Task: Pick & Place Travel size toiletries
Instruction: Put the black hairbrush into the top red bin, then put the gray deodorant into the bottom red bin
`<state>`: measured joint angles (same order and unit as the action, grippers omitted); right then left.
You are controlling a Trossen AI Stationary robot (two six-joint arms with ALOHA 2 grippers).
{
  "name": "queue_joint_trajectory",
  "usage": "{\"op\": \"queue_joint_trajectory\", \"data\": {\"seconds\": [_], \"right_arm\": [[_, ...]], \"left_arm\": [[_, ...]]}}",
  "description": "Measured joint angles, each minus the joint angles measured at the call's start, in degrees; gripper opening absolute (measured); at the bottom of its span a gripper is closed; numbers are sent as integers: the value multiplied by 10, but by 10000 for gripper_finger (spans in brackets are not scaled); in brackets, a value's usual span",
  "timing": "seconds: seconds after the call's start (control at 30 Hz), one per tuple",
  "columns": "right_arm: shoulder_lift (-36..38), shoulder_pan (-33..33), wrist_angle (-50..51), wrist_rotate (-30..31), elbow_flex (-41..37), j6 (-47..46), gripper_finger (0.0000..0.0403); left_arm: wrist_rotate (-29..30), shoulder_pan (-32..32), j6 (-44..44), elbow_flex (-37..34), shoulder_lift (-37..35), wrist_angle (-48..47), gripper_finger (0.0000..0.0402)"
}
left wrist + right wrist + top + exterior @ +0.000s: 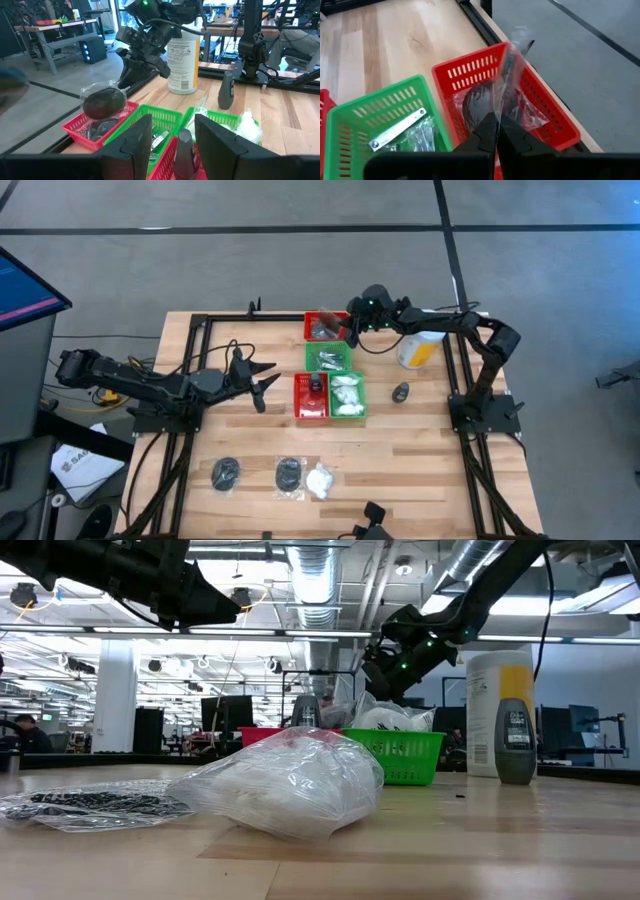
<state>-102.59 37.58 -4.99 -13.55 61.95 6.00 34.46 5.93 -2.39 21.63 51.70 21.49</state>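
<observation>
A: Where is the right gripper (496,131) working?

B: It is hanging over the red tray (327,326) at the far end of the tray cluster, near the far edge of the table (420,450). Its fingers are pinching shut on the clear wrap of a dark disc packet (103,102), and the packet is dangling just above that tray, over another dark disc (476,106) lying inside.

A: And the left gripper (262,379)?

B: It is hovering to the left of the trays, with its fingers spread apart and gripping nothing.

A: What is sitting in the other trays?

B: The green tray (329,358) just nearer than the red one is holding thin pale sticks in clear packets (397,130). Nearer still, a second green tray (348,395) is carrying white puffy lumps, and a second red tray (310,397) is lying on its left side, touching it.

A: Are any toiletries lying loose on the table?

B: Yes. Along the near side, two dark discs in clear packets (226,473) (289,473) are lying in a row, with a white puffy lump (320,481) just right of them. In the low view that bagged lump (290,785) is filling the foreground.

A: Anything else nearby?

B: A tall white and yellow canister (418,348) is standing right of the trays, with a small dark bottle (401,392) a little nearer.
</observation>
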Motion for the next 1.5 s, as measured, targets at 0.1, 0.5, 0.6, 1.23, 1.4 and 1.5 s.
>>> {"op": "queue_joint_trajectory", "data": {"seconds": [0.1, 0.5, 0.6, 1.23, 1.4, 1.5], "right_arm": [[0, -3, -2, 0, 0, 0, 0], [0, -3, -1, 15, 0, -31, 25], [0, -3, 1, 15, 0, -31, 58], [4, -34, 67, 77, 0, -31, 186], [28, -52, 138, 48, 0, -26, 170], [50, -60, 187, 46, 0, -24, 160]], "left_arm": [[0, 0, 0, 0, 0, 0, 140], [0, 0, 0, 0, 0, 0, 140], [0, 0, 0, 0, 0, 0, 140], [0, 0, 0, 0, 0, 0, 140], [0, 0, 0, 0, 0, 0, 140], [0, 0, 0, 0, 0, 0, 140]]}}
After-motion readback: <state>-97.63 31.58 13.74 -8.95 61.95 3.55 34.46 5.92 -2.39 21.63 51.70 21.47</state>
